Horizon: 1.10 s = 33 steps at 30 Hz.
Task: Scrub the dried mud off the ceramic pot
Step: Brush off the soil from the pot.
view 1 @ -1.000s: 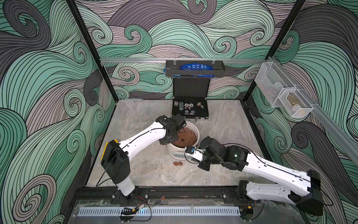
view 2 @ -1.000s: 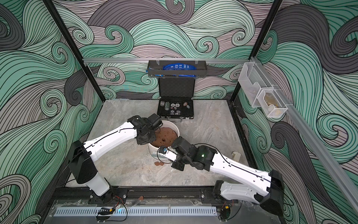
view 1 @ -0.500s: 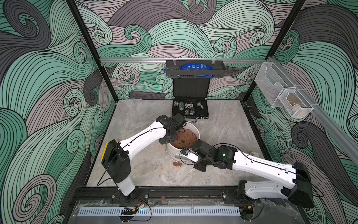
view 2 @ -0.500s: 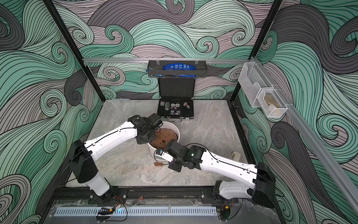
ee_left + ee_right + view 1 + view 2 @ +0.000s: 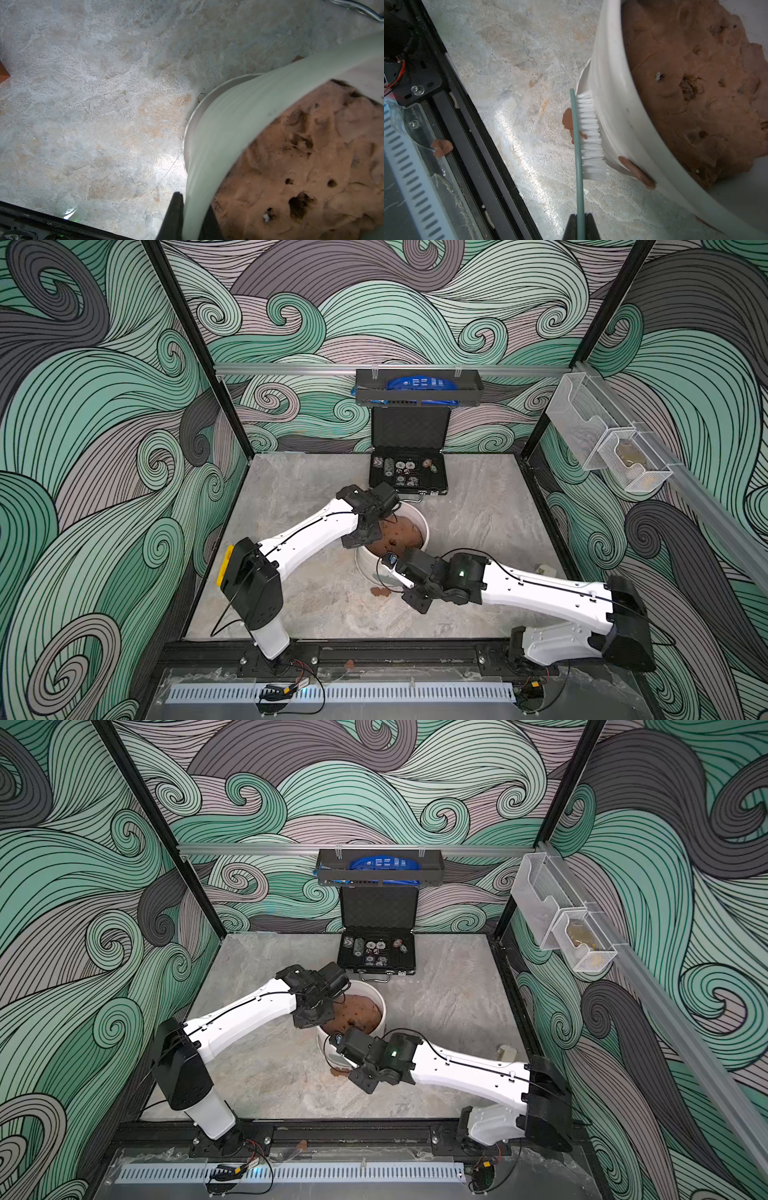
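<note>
**While the left arm is pinching the pot's rim, the right is holding a brush to its wall**

As both top views are showing, the ceramic pot [image 5: 368,570] is standing upright near the middle of the tabletop [image 5: 299,605]. It is sitting just in front of the open poker chip case [image 5: 408,479], with a brown mound [image 5: 401,533] filling it. The left arm is slanting from its base at the front left corner up and across to the pot's left side, its wrist bending down over the rim. In the left wrist view the left end effector [image 5: 192,218] is closing on the pot's wall, one black finger [image 5: 174,216] sitting outside and the other inside.

The right arm is lying low from the front right corner, its long white link pointing toward the pot's near side and its wrist cocking inward. The right end effector [image 5: 580,226] is clamping the thin teal handle of a brush [image 5: 589,135], whose white bristles are pressing flat against the pot's outer wall.

Dried mud [image 5: 636,172] is clinging to that wall as a reddish patch, just beside the end of the bristles nearer the end effector. Some loose chips [image 5: 568,122] are lying on the tabletop at the pot's foot, behind the brush's back, and a single chip [image 5: 442,147] is resting by the black front rail [image 5: 395,653]
</note>
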### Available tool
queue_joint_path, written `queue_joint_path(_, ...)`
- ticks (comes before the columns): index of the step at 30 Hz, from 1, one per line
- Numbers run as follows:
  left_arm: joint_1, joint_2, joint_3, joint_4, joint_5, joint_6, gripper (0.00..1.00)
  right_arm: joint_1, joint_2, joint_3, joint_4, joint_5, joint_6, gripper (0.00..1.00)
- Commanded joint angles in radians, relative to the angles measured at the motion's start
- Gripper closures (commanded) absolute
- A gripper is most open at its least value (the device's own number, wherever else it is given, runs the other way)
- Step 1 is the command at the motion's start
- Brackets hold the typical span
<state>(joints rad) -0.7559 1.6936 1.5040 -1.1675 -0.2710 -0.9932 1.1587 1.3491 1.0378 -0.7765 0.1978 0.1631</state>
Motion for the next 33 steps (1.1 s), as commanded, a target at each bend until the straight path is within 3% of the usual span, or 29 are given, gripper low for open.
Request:
queue_joint_path(1, -0.006, 0.006, 0.048, -0.021, -0.044, 0.052, 0.88, -0.006, -0.009, -0.019, -0.014, 0.054, 0.112, 1.00)
queue_joint_path(11, 0.024, 0.013, 0.061, -0.004, -0.061, 0.134, 0.89, 0.060, 0.040, 0.021, -0.098, 0.037, 0.146, 1.00)
queue_joint_path(14, 0.028, 0.013, 0.051, 0.030, -0.042, 0.184, 0.89, 0.080, -0.001, 0.025, -0.046, 0.037, 0.084, 1.00)
queue_joint_path(22, 0.053, 0.008, 0.024, 0.149, -0.020, 0.435, 0.89, 0.079, -0.147, 0.015, 0.086, -0.141, -0.223, 1.00)
queue_joint_path(33, 0.113, 0.009, 0.023, 0.219, 0.084, 0.601, 0.89, -0.079, -0.195, 0.046, 0.046, -0.129, -0.333, 1.00)
